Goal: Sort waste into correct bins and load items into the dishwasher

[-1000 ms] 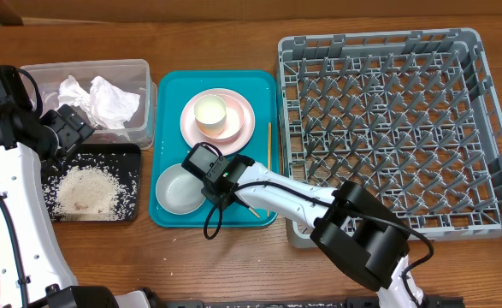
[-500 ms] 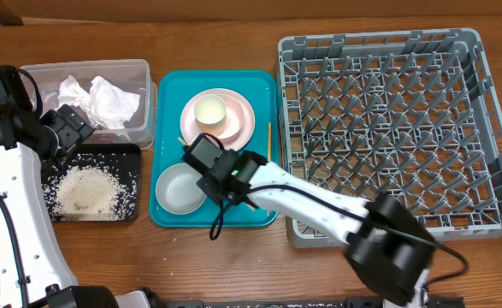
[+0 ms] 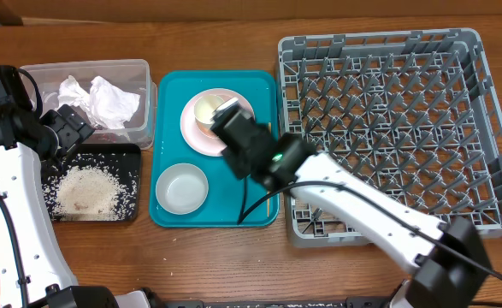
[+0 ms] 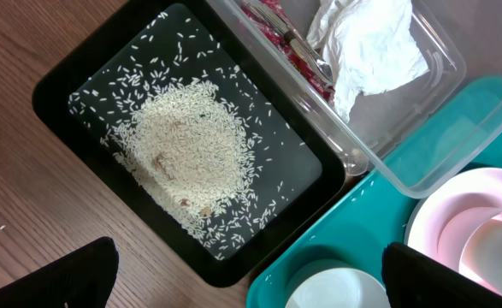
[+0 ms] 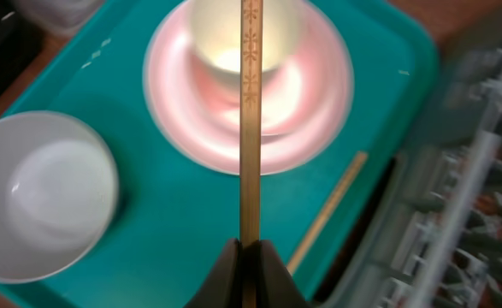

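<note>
The right end effector is clamped shut on a wooden chopstick, held above the teal tray and pointing across the pink plate. A second chopstick lies on the tray near the dish rack. The left end effector hangs wide open by the black tray of rice.

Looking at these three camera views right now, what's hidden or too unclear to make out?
Overhead: the right arm covers part of the small white cup and round pale-pink plate.
Right wrist: blur smears the grey plastic dish rack; pegs unreadable.
Left wrist: the crumpled white napkin covers most of the crinkled red wrapper; the frame edge crops the plate.
</note>
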{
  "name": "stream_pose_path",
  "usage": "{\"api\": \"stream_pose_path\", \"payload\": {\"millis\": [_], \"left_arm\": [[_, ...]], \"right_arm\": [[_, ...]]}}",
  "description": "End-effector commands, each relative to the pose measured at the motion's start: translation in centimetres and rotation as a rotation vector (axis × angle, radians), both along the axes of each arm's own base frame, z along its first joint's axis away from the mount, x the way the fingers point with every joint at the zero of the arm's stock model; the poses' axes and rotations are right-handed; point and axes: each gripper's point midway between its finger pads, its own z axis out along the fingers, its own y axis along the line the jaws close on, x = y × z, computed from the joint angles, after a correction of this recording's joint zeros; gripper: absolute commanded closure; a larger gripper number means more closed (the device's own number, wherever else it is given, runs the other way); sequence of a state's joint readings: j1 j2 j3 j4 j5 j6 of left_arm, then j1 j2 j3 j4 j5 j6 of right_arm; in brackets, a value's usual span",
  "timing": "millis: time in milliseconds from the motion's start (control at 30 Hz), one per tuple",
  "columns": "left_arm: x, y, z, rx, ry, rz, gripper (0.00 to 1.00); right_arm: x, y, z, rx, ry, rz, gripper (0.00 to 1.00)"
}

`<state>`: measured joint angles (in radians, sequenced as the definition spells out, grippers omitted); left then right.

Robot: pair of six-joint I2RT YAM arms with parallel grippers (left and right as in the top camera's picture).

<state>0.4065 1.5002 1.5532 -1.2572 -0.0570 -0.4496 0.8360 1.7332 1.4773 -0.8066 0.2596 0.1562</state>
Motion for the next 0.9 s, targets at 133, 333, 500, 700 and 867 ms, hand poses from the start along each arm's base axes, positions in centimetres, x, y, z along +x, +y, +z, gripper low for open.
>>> {"api": "stream_pose_path", "payload": {"millis": [133,333,500,700,867], "left_arm": [[0.3,0.1,0.4,0.009,-0.009,-0.008,0.0],[0.3,0.1,0.4,0.009,-0.009,-0.008,0.0],[0.3,0.1,0.4,0.009,-0.009,-0.008,0.0],[0.3,0.1,0.4,0.009,-0.009,-0.008,0.0],[0.3,0.1,0.4,0.009,-0.009,-0.008,0.0]], "right_arm": [[3.8,-9.1,4.3,0.096,-0.015,-0.346,0.96],[4.2,-14.7,1.6,0.104,0.164,-0.46,0.96],[4.1,-15.2,0.9,0.14,0.219,-0.47,0.96],[4.0,-14.5,0.1,0.136,0.244,-0.454,0.96],[4.1,-14.1,-2.0,0.112,0.298,-0.451,0.96]]}}
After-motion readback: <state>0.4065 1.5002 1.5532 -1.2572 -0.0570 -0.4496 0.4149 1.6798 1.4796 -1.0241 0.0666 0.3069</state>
